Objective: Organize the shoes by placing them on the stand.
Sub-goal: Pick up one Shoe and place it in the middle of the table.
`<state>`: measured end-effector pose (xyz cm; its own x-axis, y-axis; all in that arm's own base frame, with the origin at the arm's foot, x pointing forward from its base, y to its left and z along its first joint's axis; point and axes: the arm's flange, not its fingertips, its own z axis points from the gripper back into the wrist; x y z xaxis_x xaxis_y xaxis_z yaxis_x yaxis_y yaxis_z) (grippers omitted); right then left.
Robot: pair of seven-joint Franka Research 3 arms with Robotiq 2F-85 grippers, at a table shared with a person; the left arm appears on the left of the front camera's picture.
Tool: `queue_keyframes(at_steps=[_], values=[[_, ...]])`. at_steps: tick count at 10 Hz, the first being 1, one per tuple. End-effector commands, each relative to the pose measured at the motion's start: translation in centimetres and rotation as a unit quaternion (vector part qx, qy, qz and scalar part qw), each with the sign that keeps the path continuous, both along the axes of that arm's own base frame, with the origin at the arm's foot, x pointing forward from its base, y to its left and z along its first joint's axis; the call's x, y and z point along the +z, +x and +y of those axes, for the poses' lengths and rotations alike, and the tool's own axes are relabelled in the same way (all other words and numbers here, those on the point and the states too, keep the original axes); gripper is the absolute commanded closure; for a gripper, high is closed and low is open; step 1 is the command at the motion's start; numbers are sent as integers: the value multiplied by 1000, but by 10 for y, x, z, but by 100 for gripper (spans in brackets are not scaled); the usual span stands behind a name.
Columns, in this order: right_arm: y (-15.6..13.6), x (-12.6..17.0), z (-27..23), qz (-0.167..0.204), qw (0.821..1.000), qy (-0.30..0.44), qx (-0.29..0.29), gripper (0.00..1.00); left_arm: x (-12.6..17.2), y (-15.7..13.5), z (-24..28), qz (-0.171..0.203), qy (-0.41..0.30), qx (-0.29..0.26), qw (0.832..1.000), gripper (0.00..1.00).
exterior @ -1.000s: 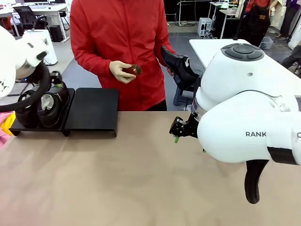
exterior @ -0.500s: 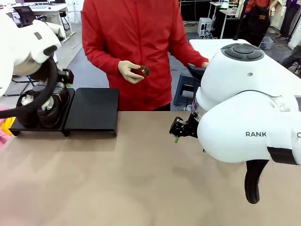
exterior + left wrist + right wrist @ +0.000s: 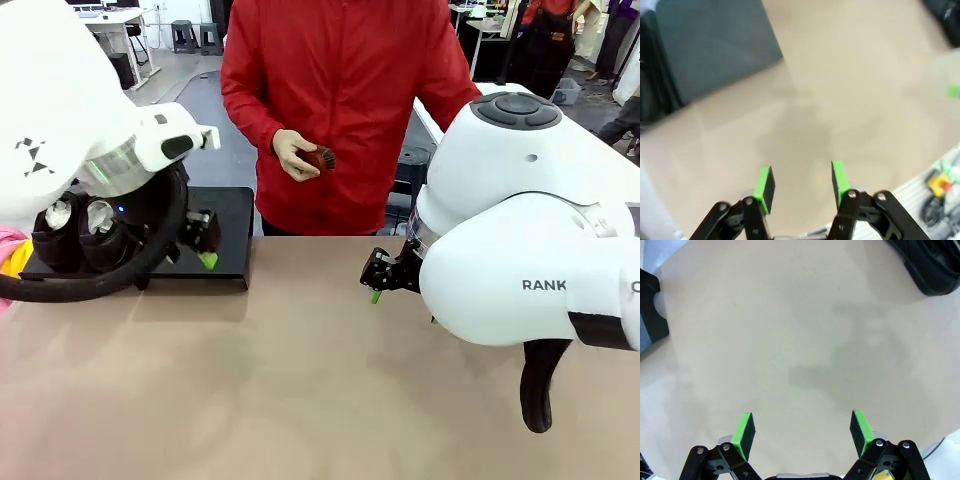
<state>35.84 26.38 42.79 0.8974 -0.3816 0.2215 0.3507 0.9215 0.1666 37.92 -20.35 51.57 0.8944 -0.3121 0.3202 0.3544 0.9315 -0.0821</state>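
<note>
Tan tabletop (image 3: 300, 400) runs across to a person (image 3: 340, 90) in a red jacket standing at the far side. Next down in size is the stand (image 3: 232, 225): its free platform lies just beyond the left gripper (image 3: 205, 255), and its other platform, farther to that gripper's left, carries two of the shoes (image 3: 75, 235) side by side, heels toward the robot. Both jaws of the left gripper stand partly apart with nothing between them. The right gripper (image 3: 802, 432) hangs spread wide and empty over bare table, well apart from the stand. Smallest is the brown brush (image 3: 320, 158) in the person's hand (not a shoe).

Risks as I judge them: the left arm's black cable loop (image 3: 100, 285) hangs right in front of the parked shoes, so a sideways swing could drag them off, and the fingertips, if lowered, could shove the stand's front edge.
</note>
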Motion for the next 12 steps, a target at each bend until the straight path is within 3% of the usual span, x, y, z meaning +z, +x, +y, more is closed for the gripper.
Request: queue_keyframes(at_steps=[1, 2, 3, 4, 5, 7, 8, 10, 11, 12], values=[[1, 2, 0, 1, 1000, 3, 5, 0, -13, 8, 4, 42, 14, -52, 998, 39], [1, 2, 0, 1, 1000, 3, 5, 0, -19, 12, 11, 40, 4, -43, 998, 39], [1, 2, 0, 1, 1000, 3, 5, 0, -23, 25, 34, 22, -30, 3, 999, 39], [1, 2, 0, 1, 1000, 3, 5, 0, -21, 3, -1, 36, 14, -35, 999, 39], [0, 0, 0, 0, 1000, 0, 0, 0, -21, 3, -1, 36, 14, -35, 999, 39], [17, 5, -6, -77, 994, -71, 36, 0, -21, 3, -1, 36, 14, -35, 999, 39], [25, 12, -16, -101, 990, -93, 38, 0, -21, 3, -1, 36, 14, -35, 999, 39], [36, 20, -32, -131, 982, -97, 98, 0, -21, 3, -1, 36, 14, -35, 999, 39], [41, 19, -36, -129, 975, -105, 149, 0, -21, 3, -1, 36, 14, -35, 999, 39], [48, 18, -40, -98, 978, -133, 131, 0, -21, 3, -1, 36, 14, -35, 999, 39]])
